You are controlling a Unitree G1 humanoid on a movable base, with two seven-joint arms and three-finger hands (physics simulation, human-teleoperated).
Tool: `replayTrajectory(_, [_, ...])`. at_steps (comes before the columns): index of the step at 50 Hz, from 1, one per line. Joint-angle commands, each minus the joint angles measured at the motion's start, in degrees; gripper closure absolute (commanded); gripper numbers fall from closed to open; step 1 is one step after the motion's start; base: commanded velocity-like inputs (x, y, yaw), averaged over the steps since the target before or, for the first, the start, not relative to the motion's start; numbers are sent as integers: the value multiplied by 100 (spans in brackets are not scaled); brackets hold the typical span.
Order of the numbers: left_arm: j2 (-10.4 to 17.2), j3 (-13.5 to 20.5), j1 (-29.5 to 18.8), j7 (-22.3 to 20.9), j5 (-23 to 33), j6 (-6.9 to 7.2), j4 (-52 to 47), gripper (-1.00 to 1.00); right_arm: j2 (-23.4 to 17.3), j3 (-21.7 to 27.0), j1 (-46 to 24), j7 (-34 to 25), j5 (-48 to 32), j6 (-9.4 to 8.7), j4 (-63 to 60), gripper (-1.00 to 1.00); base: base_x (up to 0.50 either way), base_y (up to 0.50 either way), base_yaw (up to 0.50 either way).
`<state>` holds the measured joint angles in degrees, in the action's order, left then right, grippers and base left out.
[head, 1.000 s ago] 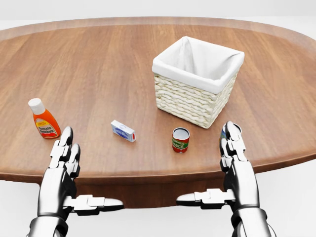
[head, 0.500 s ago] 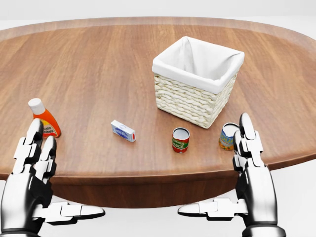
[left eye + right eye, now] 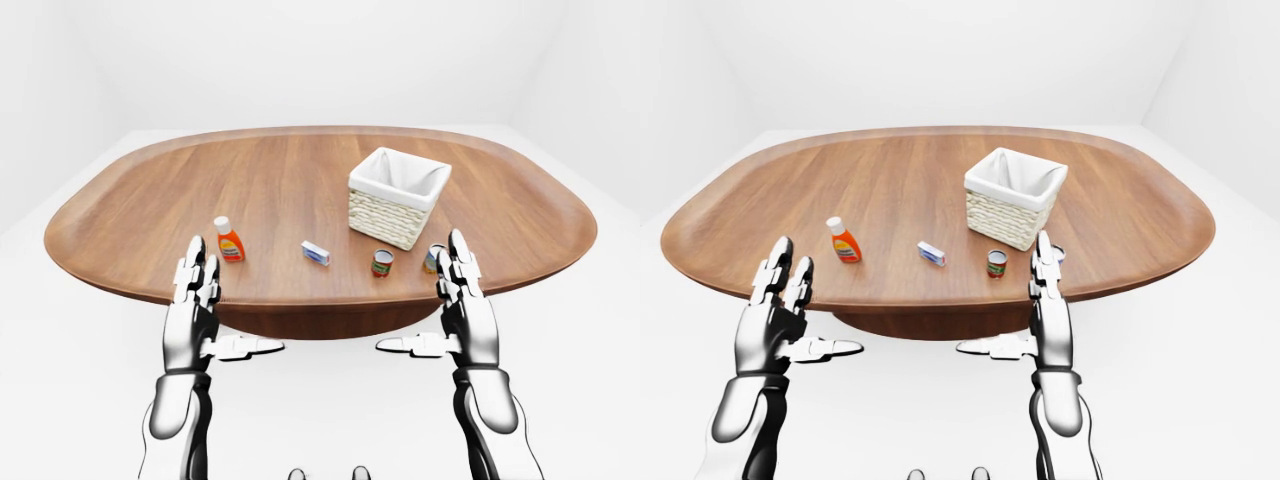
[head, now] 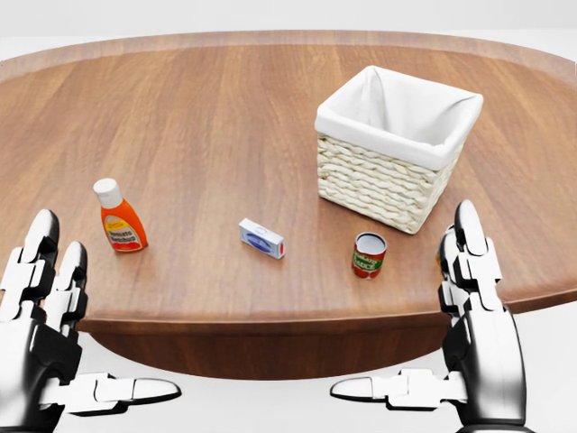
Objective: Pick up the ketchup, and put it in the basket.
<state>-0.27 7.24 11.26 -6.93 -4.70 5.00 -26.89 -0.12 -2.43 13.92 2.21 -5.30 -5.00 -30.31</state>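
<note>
The ketchup [image 4: 120,219], an orange bottle with a white cap, stands upright on the wooden table [image 4: 207,108] at the left of the head view. The woven basket [image 4: 397,149] with a white liner stands at the upper right. My left hand [image 4: 77,325] is open at the table's near edge, below and left of the ketchup and apart from it. At the lower right my right hand [image 4: 442,320] is open too, fingers pointing up, holding nothing.
A small white and blue box [image 4: 261,239] lies between the ketchup and the basket. A red can [image 4: 368,254] stands just below the basket. A second can [image 3: 432,258] is mostly hidden behind my right hand's fingers. The table's rounded edge runs just above my palms.
The whole picture has shifted right, so the camera has moved left. My left hand has dropped away to the lower left of the ketchup. My right hand now covers the second can.
</note>
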Motion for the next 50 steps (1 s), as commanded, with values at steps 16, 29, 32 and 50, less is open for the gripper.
replayTrajectory(16, [17,21,14,12,-18,0,-44,-100,0,-184,-29,30,-164,0,126,-100,0,29,0])
replayTrajectory(29, [0,50,20,87,20,0,-101,-100,-1,-139,51,4,-45,0,-92,-100,0,0,0])
replayTrajectory(32, [-11,97,40,67,-70,0,-151,-100,-17,-162,111,-42,-16,30,-137,-100,33,0,0])
replayTrajectory(50, [-21,130,77,45,-97,0,-204,-100,-6,-139,108,13,-27,51,-164,-100,50,0,0])
